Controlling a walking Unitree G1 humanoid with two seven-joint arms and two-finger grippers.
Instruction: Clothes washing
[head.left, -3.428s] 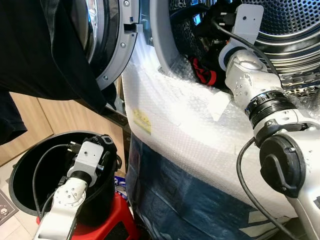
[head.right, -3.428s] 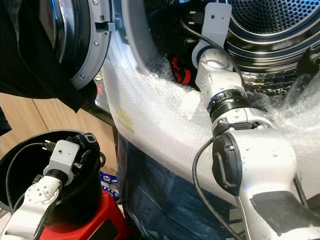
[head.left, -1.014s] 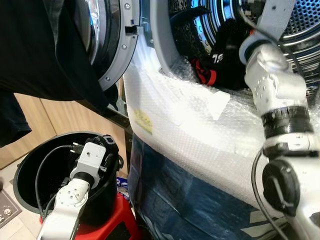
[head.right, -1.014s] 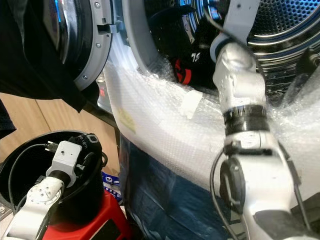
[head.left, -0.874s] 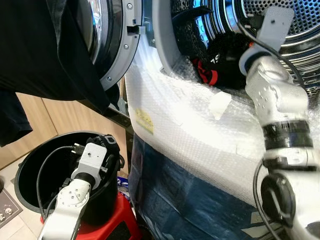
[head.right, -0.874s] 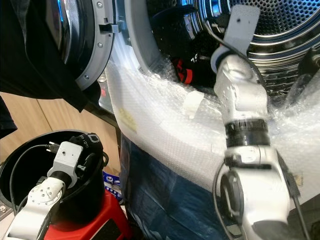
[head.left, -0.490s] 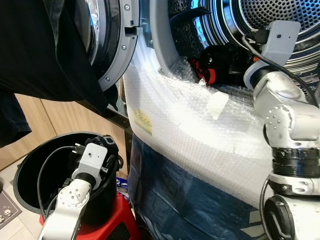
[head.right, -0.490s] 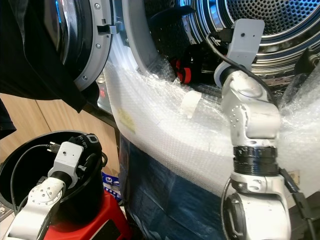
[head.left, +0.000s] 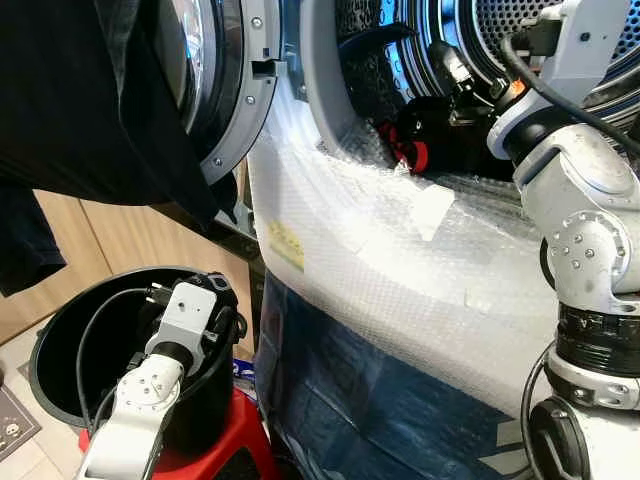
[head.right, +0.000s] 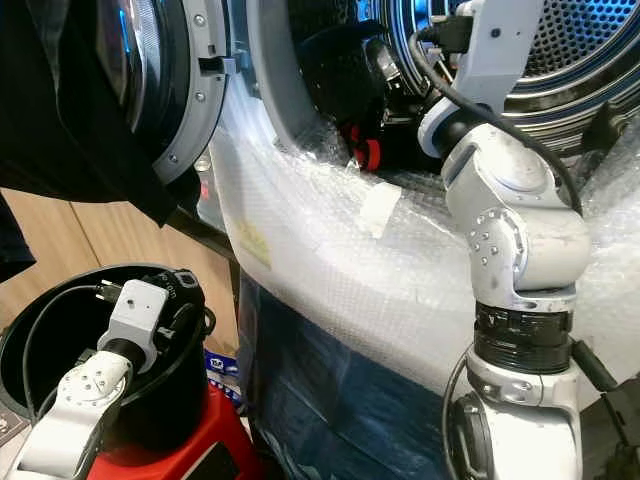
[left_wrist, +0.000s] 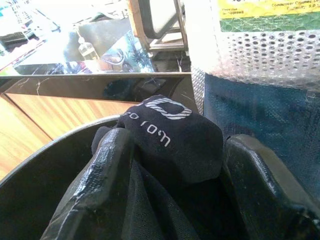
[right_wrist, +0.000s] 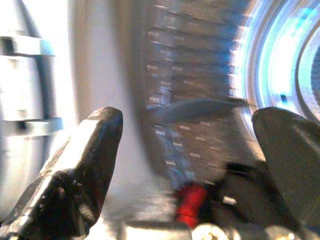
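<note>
On the black fabric garment (left_wrist: 170, 140) in the left wrist view you see a white oval logo with pale lettering beneath it, too unclear to read. The yellow label (head.left: 284, 243) on the white bubble wrap (head.left: 400, 280) carries illegible print.

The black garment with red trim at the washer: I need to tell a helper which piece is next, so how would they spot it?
Start at the washing machine's open drum above the bubble-wrapped front. On the drum's lower lip lies the black garment, just beyond the right gripper, whose fingers are open. Its bright red trim sets it apart from the plain black cloth draped over the door.
</note>
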